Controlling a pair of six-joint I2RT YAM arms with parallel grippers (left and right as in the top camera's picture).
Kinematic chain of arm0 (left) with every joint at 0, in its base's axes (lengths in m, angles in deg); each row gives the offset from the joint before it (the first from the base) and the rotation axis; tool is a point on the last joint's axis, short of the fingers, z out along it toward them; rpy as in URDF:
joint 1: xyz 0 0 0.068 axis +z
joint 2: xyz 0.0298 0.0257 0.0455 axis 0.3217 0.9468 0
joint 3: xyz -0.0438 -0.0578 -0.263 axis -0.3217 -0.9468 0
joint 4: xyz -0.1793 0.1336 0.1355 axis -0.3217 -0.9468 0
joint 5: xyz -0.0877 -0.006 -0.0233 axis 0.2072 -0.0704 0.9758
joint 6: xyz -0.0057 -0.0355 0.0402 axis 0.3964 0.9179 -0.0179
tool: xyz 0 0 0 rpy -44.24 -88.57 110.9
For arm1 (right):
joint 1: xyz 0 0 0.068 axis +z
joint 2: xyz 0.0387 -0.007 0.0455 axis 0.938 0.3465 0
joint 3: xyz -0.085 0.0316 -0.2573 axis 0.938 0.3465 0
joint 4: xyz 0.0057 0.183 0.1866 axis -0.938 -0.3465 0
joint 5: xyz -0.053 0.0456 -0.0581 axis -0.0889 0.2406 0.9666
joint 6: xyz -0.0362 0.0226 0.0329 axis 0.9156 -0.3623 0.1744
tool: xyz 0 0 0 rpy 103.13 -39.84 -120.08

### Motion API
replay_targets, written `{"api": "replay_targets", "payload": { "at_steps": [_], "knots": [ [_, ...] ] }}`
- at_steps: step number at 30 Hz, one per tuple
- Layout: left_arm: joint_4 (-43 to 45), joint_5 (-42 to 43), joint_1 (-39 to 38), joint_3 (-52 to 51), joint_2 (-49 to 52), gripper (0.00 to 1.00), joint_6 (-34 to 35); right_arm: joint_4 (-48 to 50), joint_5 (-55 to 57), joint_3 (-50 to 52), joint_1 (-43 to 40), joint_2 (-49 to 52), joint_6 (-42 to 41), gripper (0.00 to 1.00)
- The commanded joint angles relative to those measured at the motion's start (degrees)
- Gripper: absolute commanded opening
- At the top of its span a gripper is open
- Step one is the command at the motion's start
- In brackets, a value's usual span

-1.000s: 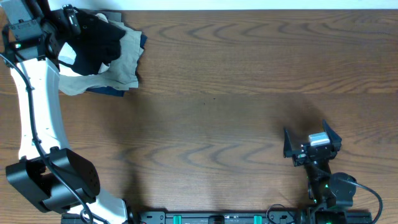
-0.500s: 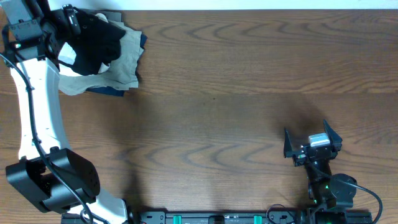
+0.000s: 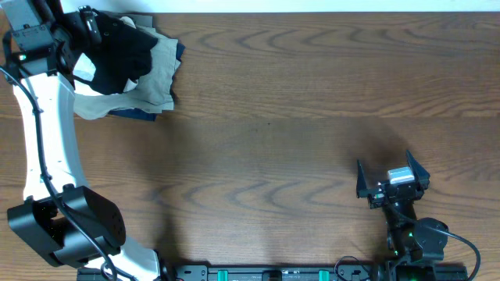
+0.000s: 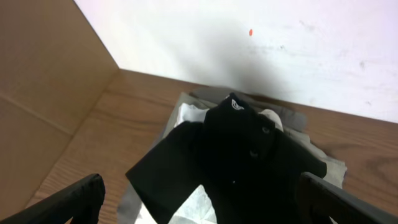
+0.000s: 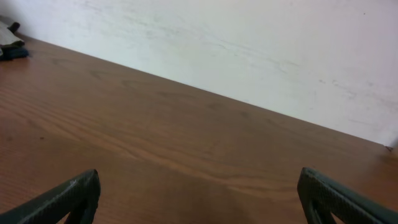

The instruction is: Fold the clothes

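The black T-shirt [image 3: 125, 48] lies crumpled on top of a pile of clothes at the table's far left corner. In the left wrist view it [image 4: 236, 155] fills the middle, bunched, with a small white logo near its top. My left gripper [image 4: 199, 202] is open, its fingers spread wide on either side above the shirt, not touching it. In the overhead view the left gripper [image 3: 86, 27] hovers over the pile. My right gripper [image 3: 392, 178] is open and empty near the table's front right; it also shows in the right wrist view [image 5: 199, 199].
Under the black shirt lie a khaki-grey garment [image 3: 156, 74], a cream-white garment [image 3: 92, 100] and a dark blue piece [image 3: 133, 115]. A brown cardboard wall [image 4: 43, 81] stands left of the pile. A white wall [image 5: 249, 43] runs behind the wooden table [image 3: 297, 117].
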Motion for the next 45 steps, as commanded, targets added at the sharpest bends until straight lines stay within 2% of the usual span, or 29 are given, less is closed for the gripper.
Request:
{"api": "replay_targets", "payload": {
  "at_steps": [1,9,13,18,20,24,29,36,40,45],
  "knots": [
    [-2.1,-0.5,0.8,-0.1,-1.2,0.98,0.1,0.0,-0.2,0.3,-0.3,-0.3,0.7,0.99],
    [-14.4,-0.5,-0.5,-0.2,-11.0,0.98,0.1,0.0,-0.2,0.3,-0.3,-0.3,0.7,0.99],
    [-20.3,-2.4,-4.0,-0.6,-17.8,0.98,-1.2,0.0,-0.2,0.3,-0.3,-0.3,0.7,0.99],
    [-23.6,-5.7,-9.7,-2.2,-27.4,0.98,-2.6,0.0,-0.2,0.3,-0.3,-0.3,0.7,0.99],
    [-20.5,-5.6,-12.3,-4.7,-31.3,0.98,-2.0,0.0,-0.2,0.3,-0.3,-0.3,0.7,0.99],
    [-8.4,-4.4,-16.1,-14.6,-40.3,0.98,-1.6,0.0,-0.2,0.3,-0.3,-0.3,0.7,0.99],
    [6.9,1.3,-17.1,-34.4,-53.1,0.98,-0.1,0.0,-0.2,0.3,-0.3,-0.3,0.7,0.99],
    [27.1,1.5,-17.2,-63.6,-69.7,0.98,8.7,0.0,-0.2,0.3,-0.3,-0.3,0.7,0.99],
    [32.6,1.5,-17.4,-75.4,-78.1,0.98,10.6,0.0,-0.2,0.3,-0.3,-0.3,0.7,0.99],
    [33.4,1.5,-17.8,-85.5,-87.7,0.98,11.0,0.0,-0.2,0.3,-0.3,-0.3,0.7,0.99]
  ]
}}
